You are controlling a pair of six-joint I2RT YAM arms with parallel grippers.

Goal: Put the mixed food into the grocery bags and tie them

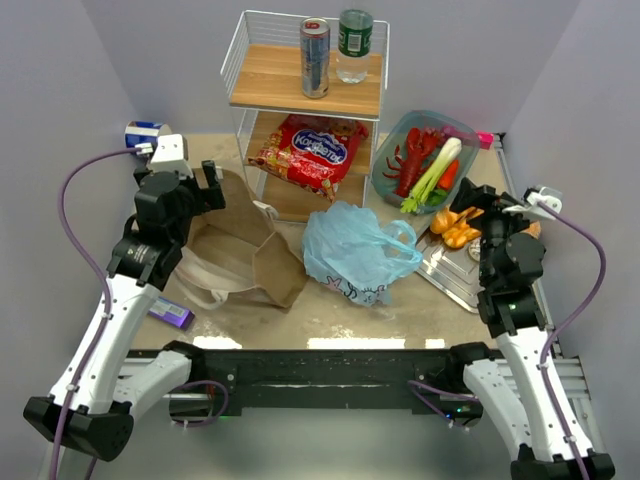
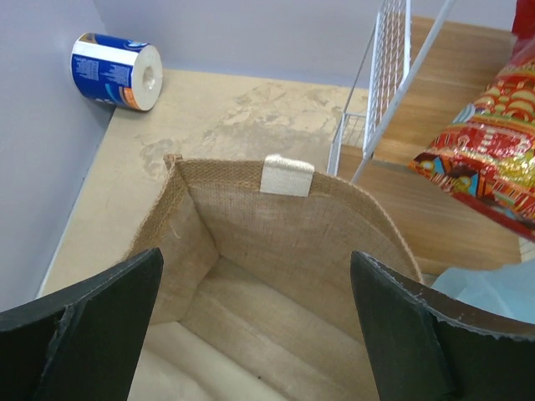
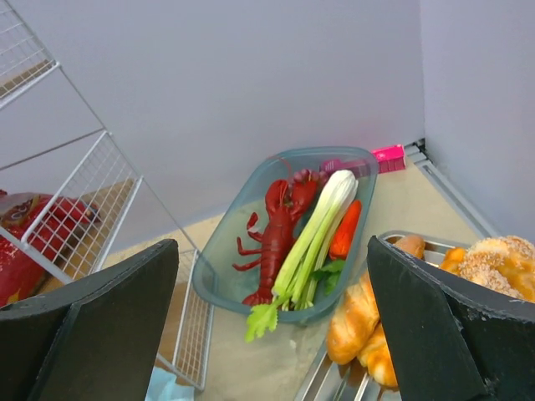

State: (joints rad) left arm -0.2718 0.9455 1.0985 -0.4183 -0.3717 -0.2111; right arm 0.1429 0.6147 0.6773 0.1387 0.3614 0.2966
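Left gripper (image 2: 257,267) spread wide, empty, over mouth of brown jute bag (image 2: 276,217) at bench (image 2: 251,109) left edge – likely to hold it open.
Right gripper (image 3: 274,249) spread, empty, above breads (image 3: 493,267) by right edge; lobster (image 3: 276,230) and celery (image 3: 322,213) in teal dish (image 3: 219,280), far right corner.
Can (image 1: 314,57), bottle (image 1: 354,45), snack packet (image 1: 305,150) on rack (image 1: 240,60).
Blue plastic bag (image 1: 355,250) crumpled mid-bench – opening hidden.

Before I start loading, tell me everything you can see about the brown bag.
The brown bag sits on the table, left of centre. It looks like coarse woven burlap, with a cream handle tab stitched at the rim. Its mouth is open, the walls sag, and nothing shows in the part of the inside that is visible. The open left gripper hovers over the mouth without touching. The light-blue plastic bag lies right beside it; whether they touch is unclear.
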